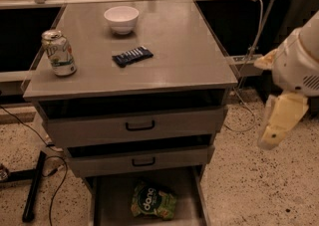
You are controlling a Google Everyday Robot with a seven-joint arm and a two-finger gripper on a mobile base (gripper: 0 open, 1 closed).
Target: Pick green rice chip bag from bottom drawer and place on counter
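The green rice chip bag lies flat on the floor of the open bottom drawer, near its middle, with its white lettering facing up. The counter is the grey top of the cabinet above it. My gripper hangs at the right side of the view, beside the cabinet a little above the height of the counter top. It is well away from the bag and holds nothing that I can see.
On the counter stand a white bowl at the back, a soda can at the left and a small dark blue wrapper in the middle. The two upper drawers are slightly open. Cables and a black stand lie on the floor at the left.
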